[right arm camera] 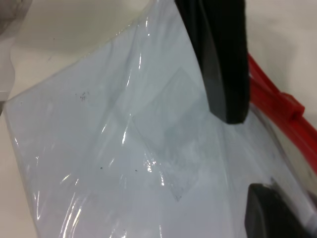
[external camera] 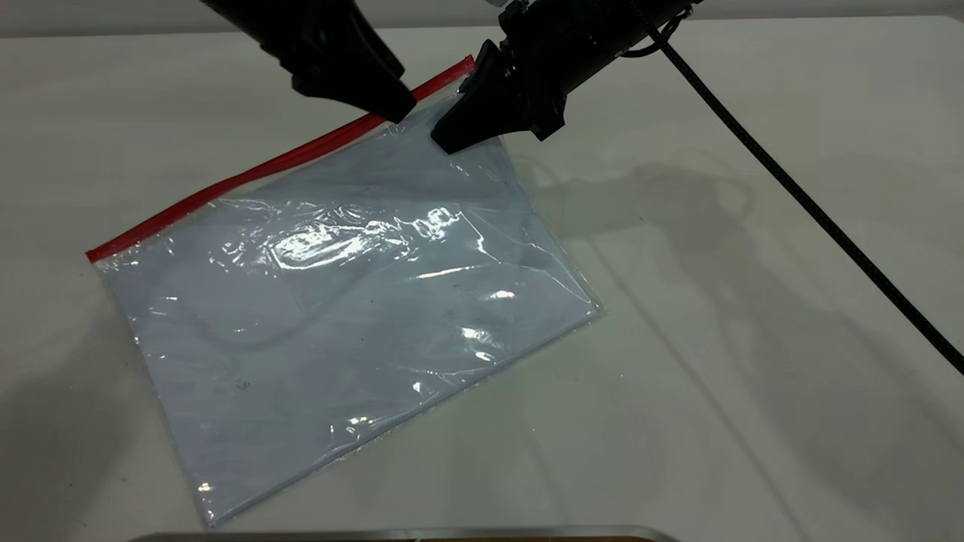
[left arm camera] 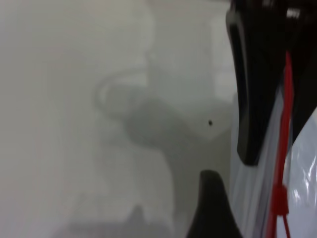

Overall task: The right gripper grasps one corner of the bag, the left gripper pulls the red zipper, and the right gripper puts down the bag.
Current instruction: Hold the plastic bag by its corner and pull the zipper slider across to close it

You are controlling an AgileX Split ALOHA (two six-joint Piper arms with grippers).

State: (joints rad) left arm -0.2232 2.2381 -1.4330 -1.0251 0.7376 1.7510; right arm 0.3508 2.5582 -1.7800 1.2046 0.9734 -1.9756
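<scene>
The bag (external camera: 339, 286) lies partly on the white table (external camera: 753, 376), one corner lifted, its red zipper (external camera: 248, 173) along the far edge. The right gripper (external camera: 452, 135) is closed on the corner (external camera: 459, 83) where the strip ends, so the grasp looks done. The left gripper (external camera: 395, 109) sits on the strip just beside it; its fingers are open, not pinching the slider. Pulling and setting down remain. The right arm's braided cable (external camera: 791, 188) trails across the table, clear of the bag.

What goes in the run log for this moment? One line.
right gripper: over bag corner | left gripper: at red zipper | bag: partly on table, one corner lifted
</scene>
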